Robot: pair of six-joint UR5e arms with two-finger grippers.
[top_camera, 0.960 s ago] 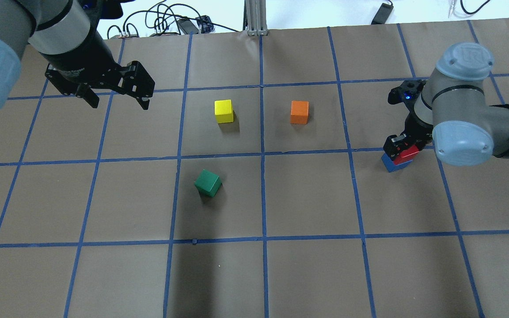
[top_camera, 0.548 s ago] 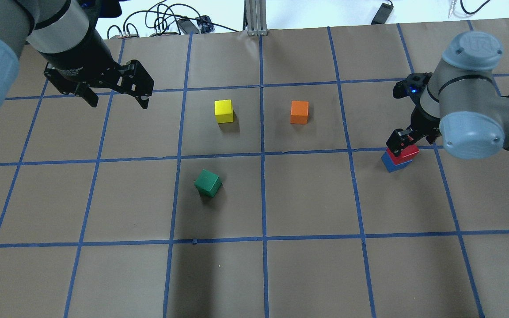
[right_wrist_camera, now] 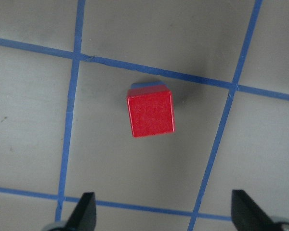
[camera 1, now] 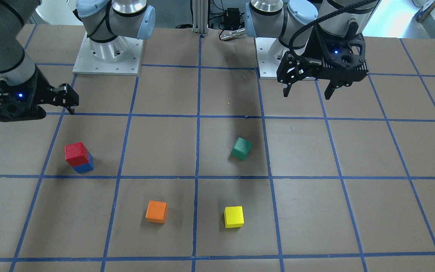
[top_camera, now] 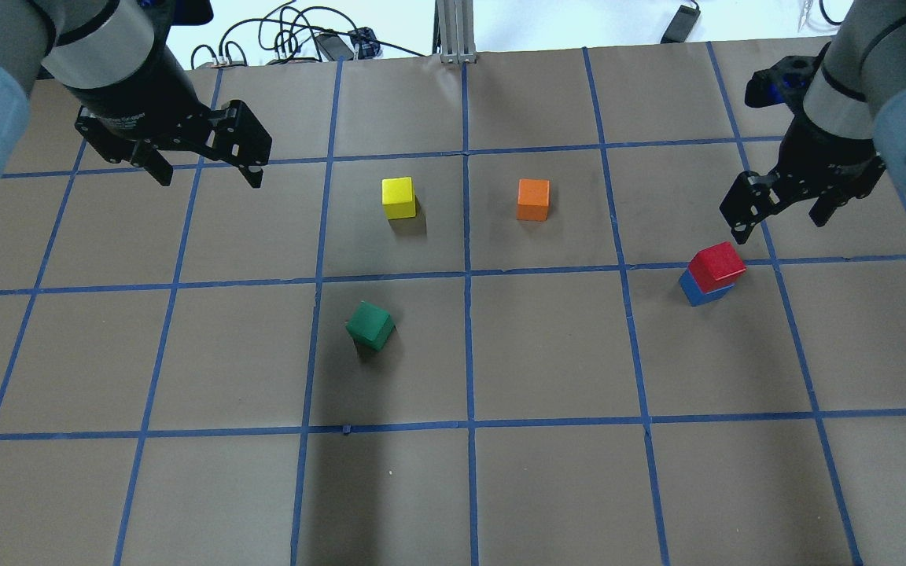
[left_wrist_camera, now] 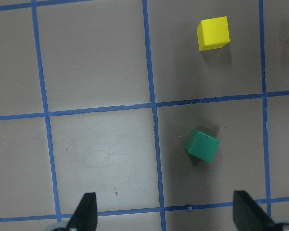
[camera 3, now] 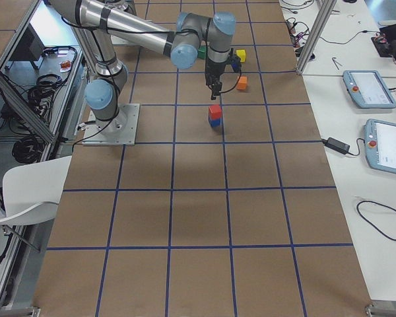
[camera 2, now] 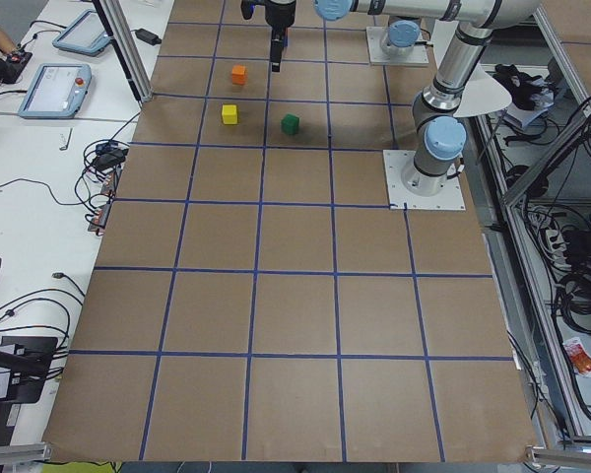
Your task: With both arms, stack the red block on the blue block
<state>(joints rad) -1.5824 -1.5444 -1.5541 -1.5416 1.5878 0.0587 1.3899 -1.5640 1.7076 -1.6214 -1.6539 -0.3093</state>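
Note:
The red block (top_camera: pixel 716 263) sits on top of the blue block (top_camera: pixel 701 293) at the right of the table, slightly offset. The stack also shows in the front view, red (camera 1: pixel 76 153) over blue (camera 1: pixel 86 166). From the right wrist view the red block (right_wrist_camera: pixel 151 115) hides all but a sliver of the blue block (right_wrist_camera: pixel 145 86). My right gripper (top_camera: pixel 777 222) is open and empty, raised above and just beyond the stack, touching nothing. My left gripper (top_camera: pixel 208 178) is open and empty, high over the far left of the table.
A yellow cube (top_camera: pixel 398 196) and an orange cube (top_camera: pixel 532 199) stand at the far middle. A green cube (top_camera: pixel 369 325) lies turned at the centre left, also in the left wrist view (left_wrist_camera: pixel 202 145). Blue tape lines grid the brown table (top_camera: pixel 547 472).
My right gripper has opened, let go of the red block and lifted away toward the far right. The red block stays on the blue block. The left gripper has barely moved.

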